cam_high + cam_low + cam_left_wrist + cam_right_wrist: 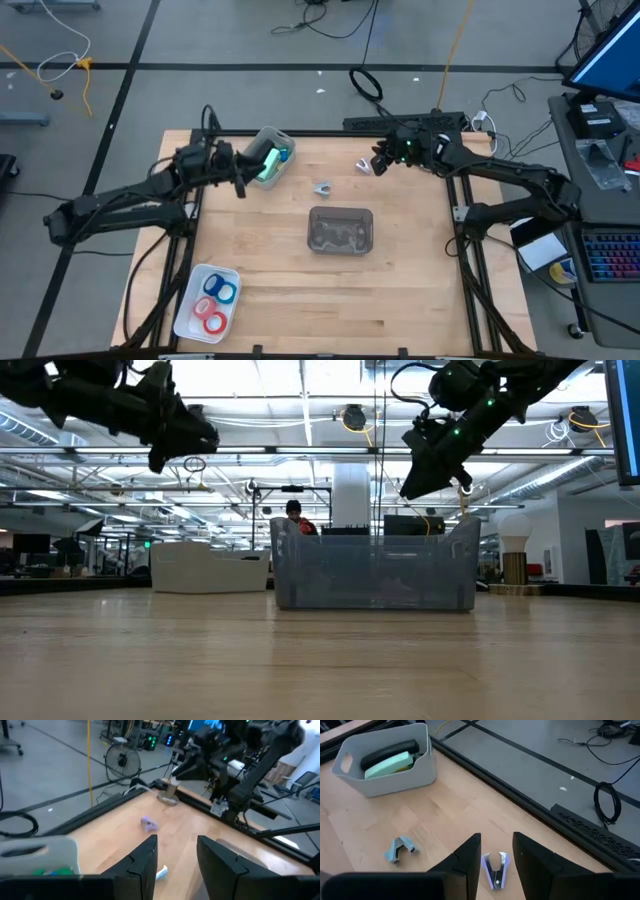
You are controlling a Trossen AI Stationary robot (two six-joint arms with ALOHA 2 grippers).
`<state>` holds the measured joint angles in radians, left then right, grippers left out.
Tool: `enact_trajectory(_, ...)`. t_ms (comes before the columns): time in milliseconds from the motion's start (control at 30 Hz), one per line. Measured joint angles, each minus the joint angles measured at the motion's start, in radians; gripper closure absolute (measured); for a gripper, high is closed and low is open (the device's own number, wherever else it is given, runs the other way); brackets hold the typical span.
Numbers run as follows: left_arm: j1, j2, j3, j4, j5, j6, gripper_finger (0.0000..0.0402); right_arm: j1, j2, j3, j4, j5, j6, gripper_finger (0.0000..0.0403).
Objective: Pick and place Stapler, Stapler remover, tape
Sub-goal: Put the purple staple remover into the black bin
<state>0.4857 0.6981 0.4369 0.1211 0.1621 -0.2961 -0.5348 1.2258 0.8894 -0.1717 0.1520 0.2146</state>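
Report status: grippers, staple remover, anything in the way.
Right gripper open above staple remover at the far edge. Left gripper open, empty, near grey bin. Second remover loose mid-table. Nothing in the way.

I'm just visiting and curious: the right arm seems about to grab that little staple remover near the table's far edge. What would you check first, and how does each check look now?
1. Right pincer open: ok, gap visible.
2. Staple remover lined up between its fingers: ok.
3. Pincer lowered onto it: not ok, raised above the table.
4. Second staple remover out of the way: ok, lies apart.
5. Clear bin free to receive: cannot tell its contents.
6. Left pincer clear: ok, by the grey tub.
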Motion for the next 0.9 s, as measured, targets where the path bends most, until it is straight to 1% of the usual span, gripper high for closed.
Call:
enact_trajectory(167,-0.046,-0.014,-0.048,0.011,-0.088,0.001,0.0266,0.011,0.056,-0.001,-0.009,-0.027,-0.012,0.0305)
enact_trajectory(300,-0.058,-0.012,-0.053,0.011,-0.111,0.000,0.0266,0.003,0.130,0.000,-0.020,-0.041,0.034,0.0315)
enact_trajectory(367,-0.061,-0.012,-0.053,0.012,-0.112,0.003,0.0265,-0.012,0.166,-0.001,-0.022,-0.076,0.054,0.0318)
enact_trajectory(467,-0.061,-0.012,-0.053,0.011,-0.112,0.004,0.0265,-0.043,0.201,-0.001,-0.018,-0.162,0.097,0.0317)
enact_trajectory(533,-0.061,-0.012,-0.053,0.009,-0.112,0.004,0.0265,-0.066,0.221,0.000,-0.018,-0.216,0.124,0.0310)
enact_trajectory(600,-0.060,-0.012,-0.053,0.008,-0.112,0.005,0.0265,-0.084,0.235,0.000,-0.012,-0.247,0.141,0.0299)
enact_trajectory(800,-0.060,-0.011,-0.053,0.005,-0.112,0.005,0.0265,-0.114,0.246,0.000,0.083,-0.265,0.158,0.0256)
enact_trajectory(833,-0.060,-0.011,-0.053,0.005,-0.112,0.005,0.0265,-0.120,0.245,0.001,0.101,-0.285,0.158,0.0249)
enact_trajectory(900,-0.060,-0.011,-0.053,0.005,-0.112,0.005,0.0265,-0.132,0.245,0.024,0.066,-0.320,0.147,0.0236)
